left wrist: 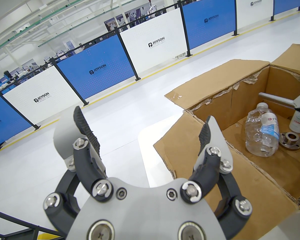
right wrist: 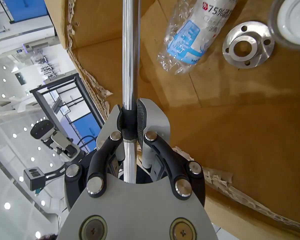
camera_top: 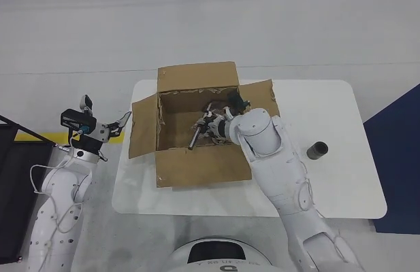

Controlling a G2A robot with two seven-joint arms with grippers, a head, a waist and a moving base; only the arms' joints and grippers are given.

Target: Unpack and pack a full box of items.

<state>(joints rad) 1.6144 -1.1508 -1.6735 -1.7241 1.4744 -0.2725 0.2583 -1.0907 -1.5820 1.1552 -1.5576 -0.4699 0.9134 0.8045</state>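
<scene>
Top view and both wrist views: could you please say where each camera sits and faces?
Top view: overhead, looking down on table and cardboard box; both arms show.
Left wrist view: beside the table, facing the box; open left gripper shows.
Right wrist view: over the box, facing its floor; right gripper grips metal rod.
Shared: both wrist views show the plastic bottle.

Factory hall: blue and white partition panels (left wrist: 95,68) on black posts (left wrist: 126,51) fence off bays across a wide, pale, glossy floor (left wrist: 27,166), with a yellow line (camera_top: 39,137) marked along the fencing. White roof beams (left wrist: 12,39) and green pipework (left wrist: 72,3) run high overhead. 1 white work table (camera_top: 332,136) stands in the open bay.
</scene>
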